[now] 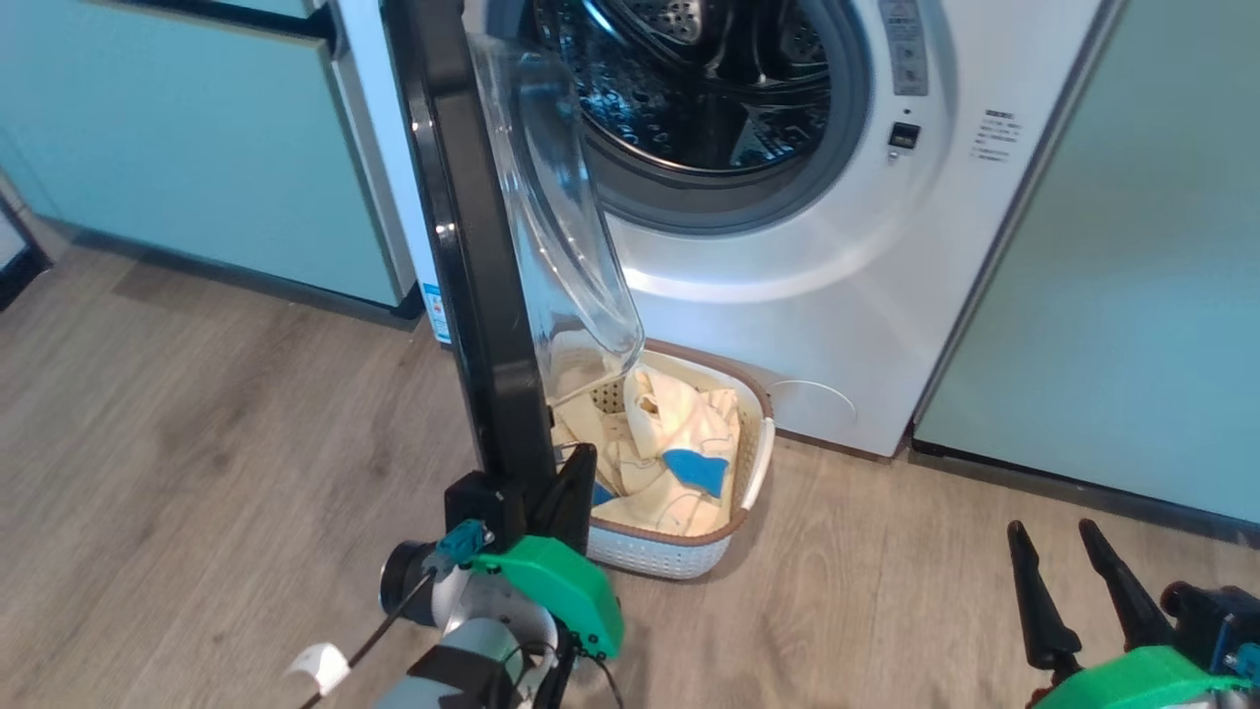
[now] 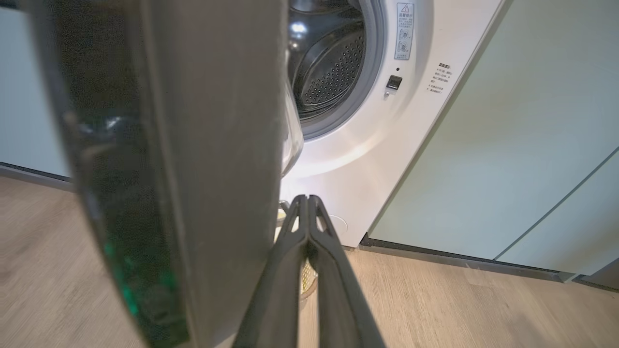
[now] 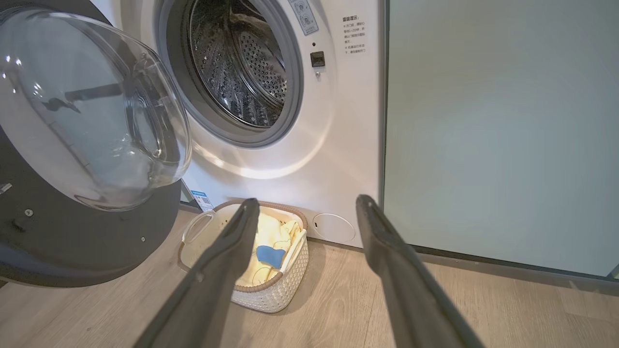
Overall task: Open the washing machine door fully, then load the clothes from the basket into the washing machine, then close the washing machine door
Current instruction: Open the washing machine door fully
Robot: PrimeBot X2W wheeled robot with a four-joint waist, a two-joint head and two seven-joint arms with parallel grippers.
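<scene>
A pale wood-grain floor [image 1: 197,443] runs up to pale green cabinets [image 1: 177,148], and between them stands the white front-loading washing machine [image 1: 787,295], showing its grey-gasketed round opening and perforated steel drum [image 1: 689,89]. The large round washing machine door [image 1: 482,295], a glossy black rim around a bulging clear glass bowl, juts from the washing machine's left side as the robot faces it. It stands about square to the front: open, but by my reading not yet fully. In front of the washing machine, beneath that glass bowl, sits the small rectangular cream perforated plastic basket [image 1: 669,556] with a brown rim. The cream-yellow clothes [image 1: 679,433] with blue patches lie heaped inside it.

The left gripper [image 1: 583,463], its two dark fingers pressed together on nothing, is at the foot of the door's rim, on the face turned towards the washing machine's opening. It is touching that face or just beside it; I cannot tell which. That relation decides the move: the door lies on the far side of the fingers from the opening, so a push away from the opening should swing it wider. The right gripper [image 1: 1050,527] hangs out in front of the cabinet to the right of the washing machine, fingers spread wide and empty, aimed towards the basket but farther from it than the left
</scene>
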